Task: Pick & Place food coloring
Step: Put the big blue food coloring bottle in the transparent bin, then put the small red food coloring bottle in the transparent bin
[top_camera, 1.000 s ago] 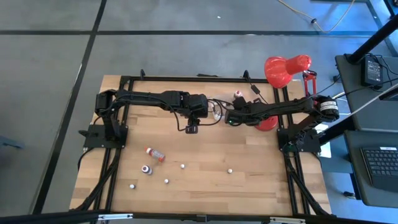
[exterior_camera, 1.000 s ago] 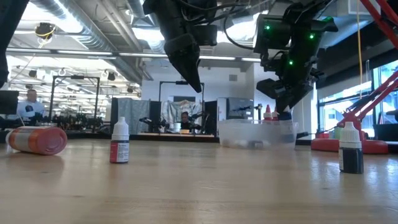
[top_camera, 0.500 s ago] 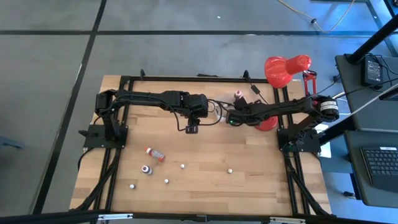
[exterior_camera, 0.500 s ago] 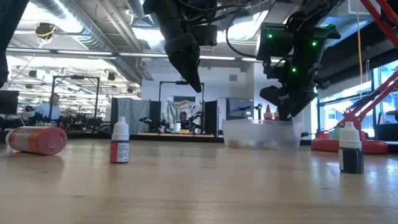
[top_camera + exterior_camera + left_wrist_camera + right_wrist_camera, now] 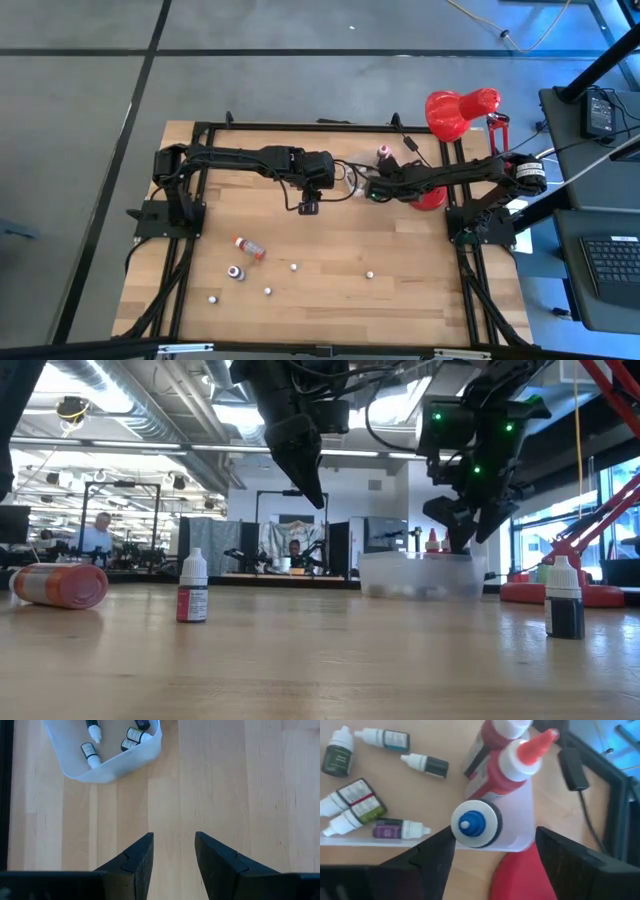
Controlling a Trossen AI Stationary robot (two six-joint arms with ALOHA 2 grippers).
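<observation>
Right now the right tool (image 5: 492, 852), spread wide, hangs over the tub (image 5: 142, 752), a blue-topped food coloring bottle (image 5: 476, 822) between its fingers. Next it should lift away. The left tool (image 5: 173, 855) waits beside the tub, narrowly apart.

High view: overhead, facing straight down, far enough to take in the whole counter (image 5: 330, 260) and both arms.
Low view: at counter-top height, facing level across the surface into the room behind.
Left wrist view: looking down past its own hand (image 5: 173, 851) at the wood, close.
Right wrist view: very close above the clear tub (image 5: 520, 827).
Shared: the tub of small bottles shows in all four views.
</observation>
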